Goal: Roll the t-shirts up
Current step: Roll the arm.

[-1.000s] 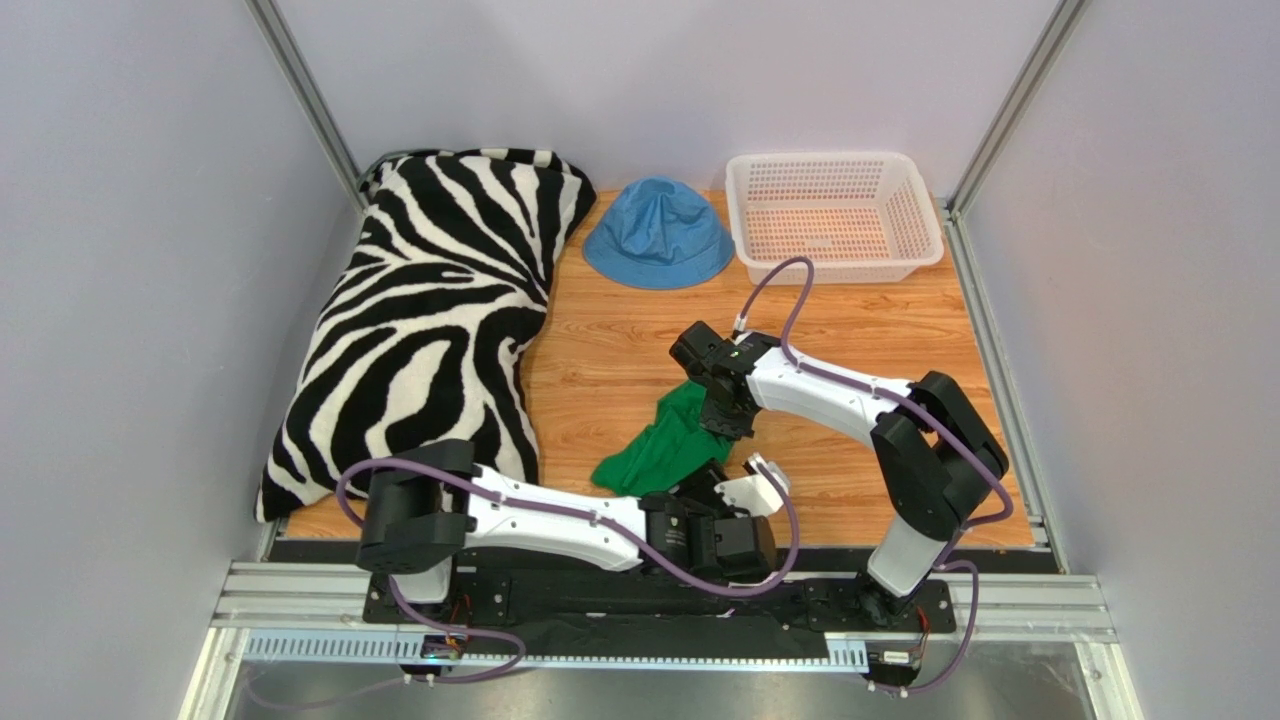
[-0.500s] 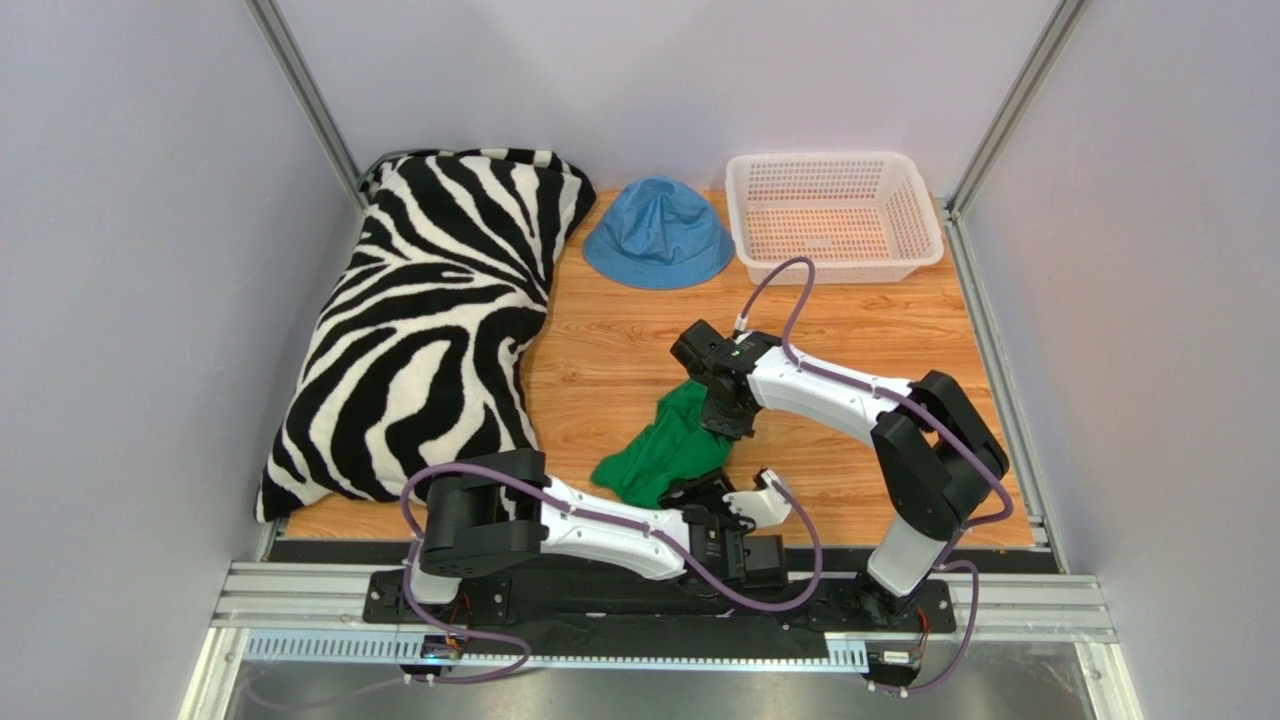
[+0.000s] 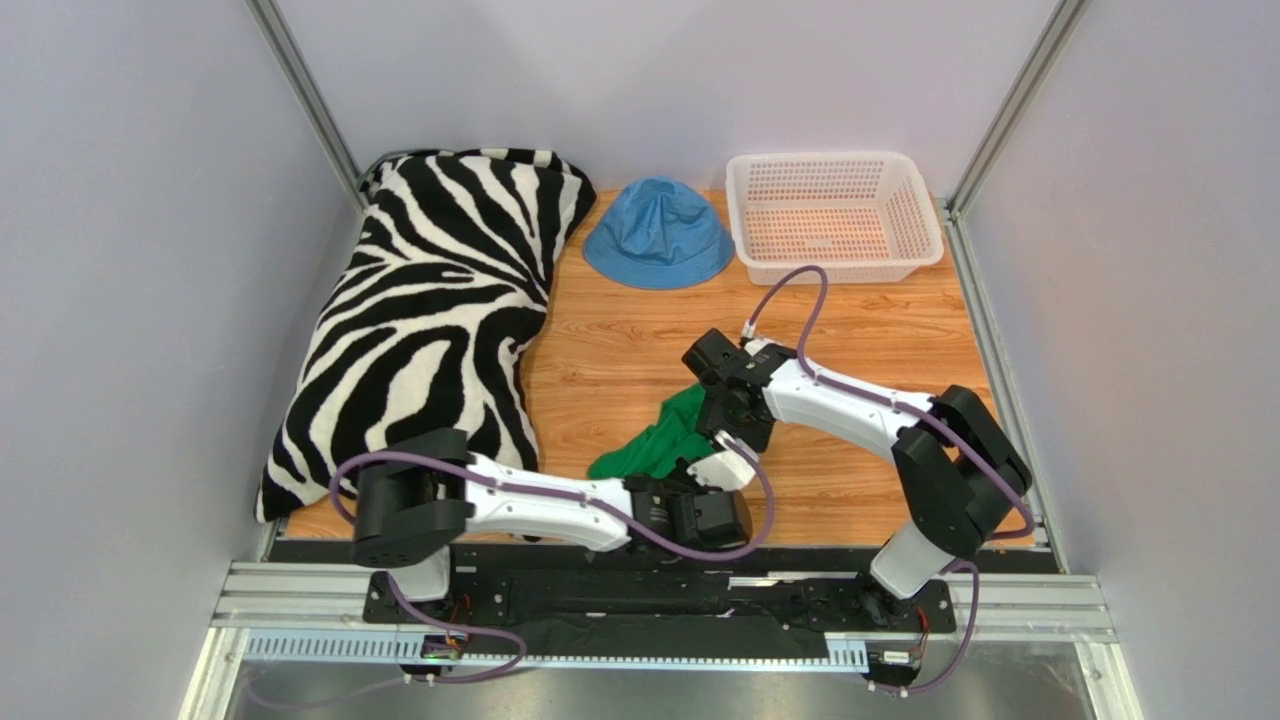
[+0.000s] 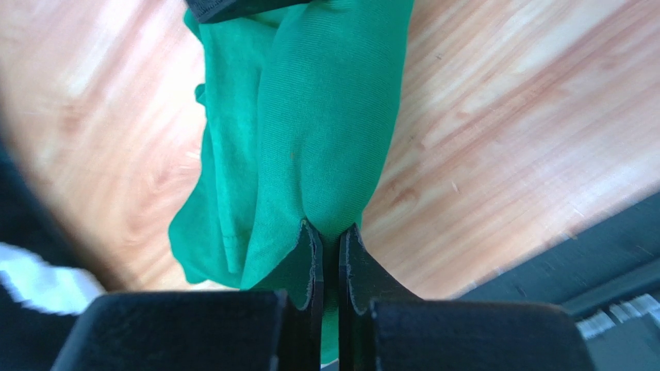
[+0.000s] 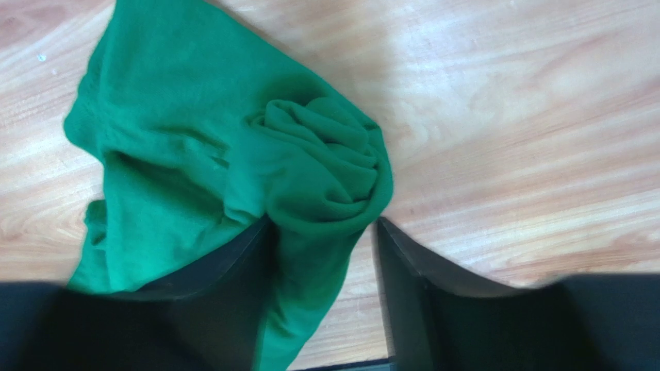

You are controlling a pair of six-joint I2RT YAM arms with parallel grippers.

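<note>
The green t-shirt (image 3: 649, 447) lies bunched on the wooden table between the two arms. In the left wrist view my left gripper (image 4: 331, 232) is shut on a fold at the near end of the t-shirt (image 4: 310, 116); from above it (image 3: 664, 480) sits at the cloth's near edge. My right gripper (image 3: 727, 429) is over the shirt's far right end. In the right wrist view it (image 5: 321, 236) stands open, its dark fingers (image 5: 403, 255) either side of a twisted, rolled-up lump of the t-shirt (image 5: 325, 166), with a gap of bare wood on the right side.
A black-and-white zebra pillow (image 3: 428, 323) fills the table's left side. A blue bucket hat (image 3: 657, 233) and a white mesh basket (image 3: 819, 159) sit at the back. The black base rail (image 3: 601, 578) runs just on the near side of the left gripper.
My left gripper has moved from the near edge up to the shirt and shut on its near end. My right gripper has opened, letting go of the cloth, and shifted slightly nearer.
</note>
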